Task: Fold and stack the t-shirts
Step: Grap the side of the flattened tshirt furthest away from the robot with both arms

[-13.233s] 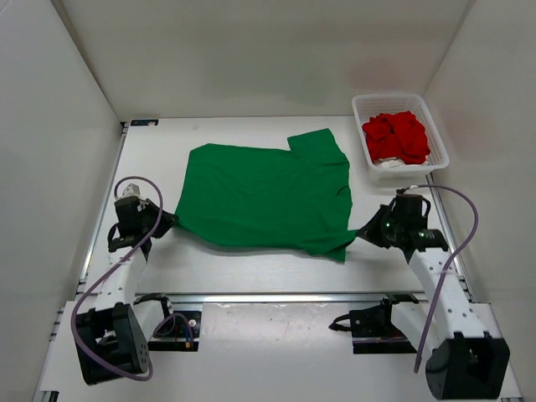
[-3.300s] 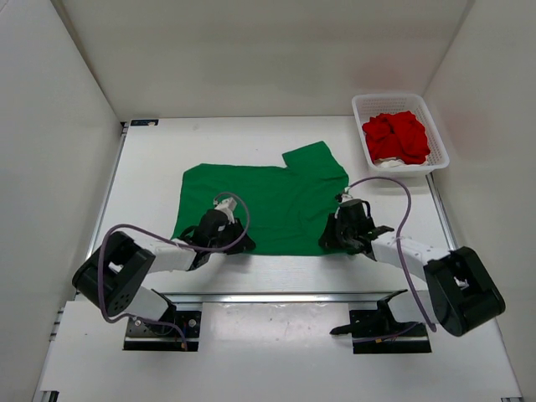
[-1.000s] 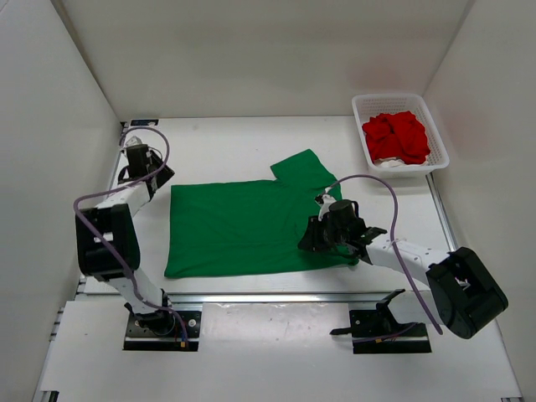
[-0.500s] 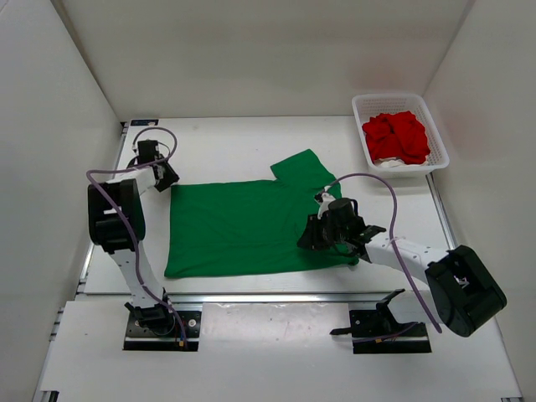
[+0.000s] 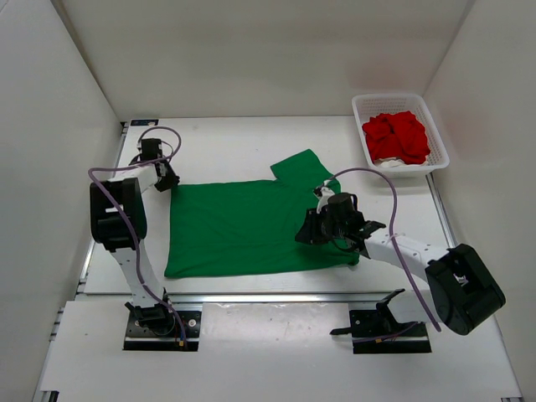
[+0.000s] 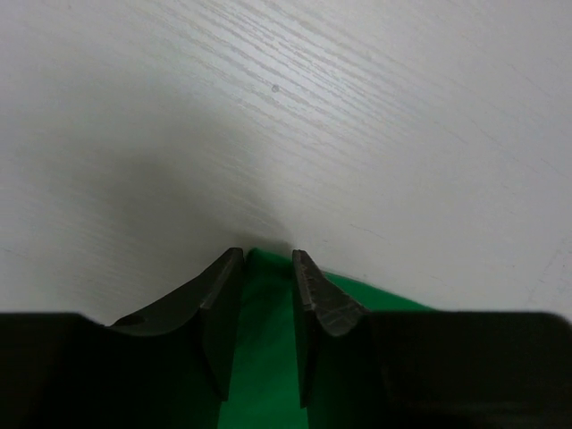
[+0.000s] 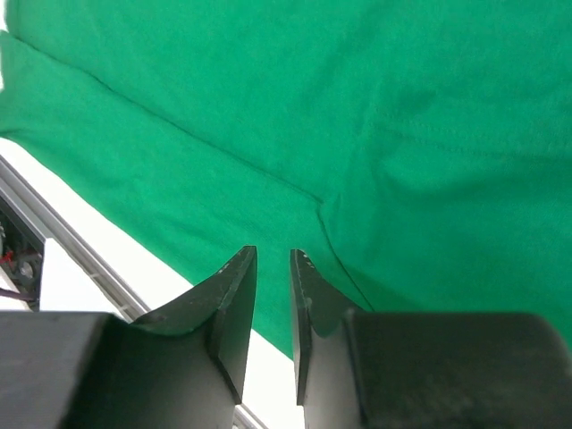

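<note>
Top, left-wrist and right-wrist views of the two-arm rig. The green t-shirt (image 5: 243, 226) lay spread flat near the middle of the white tabletop (image 5: 226, 146), with one sleeve (image 5: 306, 167) pointing toward the far right. The left gripper (image 5: 162, 178) sat at the shirt's far-left corner, low against the tabletop. In the left-wrist view, its fingers (image 6: 223, 295) stood a narrow gap apart and straddled that corner. Green cloth (image 6: 264, 357) filled the gap up to the tips of the left gripper (image 6: 268, 257), but it could not be told whether the cloth was clamped. The right gripper (image 5: 311, 233) was over the right part of the shirt, close to its near edge. In the right-wrist view, the fingers (image 7: 234, 304) of the right gripper (image 7: 270, 256) were likewise slightly parted. Creased green cloth (image 7: 268, 116) showed through and beyond the gap, with a strip of bare tabletop (image 7: 134, 277) past the hem, and it could not be told whether this gripper held any cloth. The white mesh basket (image 5: 390, 97) stood at the far right corner, well apart from the green shirt. It contained the crumpled red t-shirt (image 5: 398, 134), and the off-white t-shirt (image 5: 387, 163) showed beneath it at the near side.
</note>
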You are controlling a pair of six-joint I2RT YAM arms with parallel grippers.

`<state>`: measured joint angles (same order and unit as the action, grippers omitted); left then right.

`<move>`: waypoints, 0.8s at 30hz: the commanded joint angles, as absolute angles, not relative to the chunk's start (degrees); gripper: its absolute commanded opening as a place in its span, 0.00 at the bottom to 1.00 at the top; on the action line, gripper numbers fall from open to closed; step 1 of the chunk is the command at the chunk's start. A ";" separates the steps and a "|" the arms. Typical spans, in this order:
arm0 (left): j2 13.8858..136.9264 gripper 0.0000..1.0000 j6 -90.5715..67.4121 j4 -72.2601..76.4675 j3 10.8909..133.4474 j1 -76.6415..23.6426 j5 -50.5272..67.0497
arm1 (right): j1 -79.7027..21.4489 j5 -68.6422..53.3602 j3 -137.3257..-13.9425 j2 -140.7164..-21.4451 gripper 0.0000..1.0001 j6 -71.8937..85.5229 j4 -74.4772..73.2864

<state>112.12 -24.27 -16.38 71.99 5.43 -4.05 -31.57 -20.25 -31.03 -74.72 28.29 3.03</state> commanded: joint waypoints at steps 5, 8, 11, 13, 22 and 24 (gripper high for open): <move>112.06 0.20 -22.59 -17.06 75.06 4.74 -4.31 | -30.15 -20.57 -38.23 -75.40 0.21 28.39 6.41; 111.88 0.10 -22.33 -16.35 75.32 3.61 -3.34 | -26.47 -20.48 -40.86 -78.74 0.22 28.82 8.35; 112.76 0.01 -22.33 -16.53 77.42 2.90 -2.82 | -21.90 -20.57 -44.11 -84.36 0.22 28.74 10.46; 113.11 0.00 -22.76 -16.79 78.92 2.81 -2.20 | -19.35 -17.51 -49.02 -89.54 0.22 27.43 9.50; 114.35 0.00 -24.52 -18.36 87.97 2.55 2.55 | -9.23 -13.45 -71.52 -108.97 0.34 23.30 1.58; 114.00 0.00 -24.87 -17.76 88.42 2.20 3.42 | -9.40 -12.05 -75.75 -112.23 0.38 21.37 0.01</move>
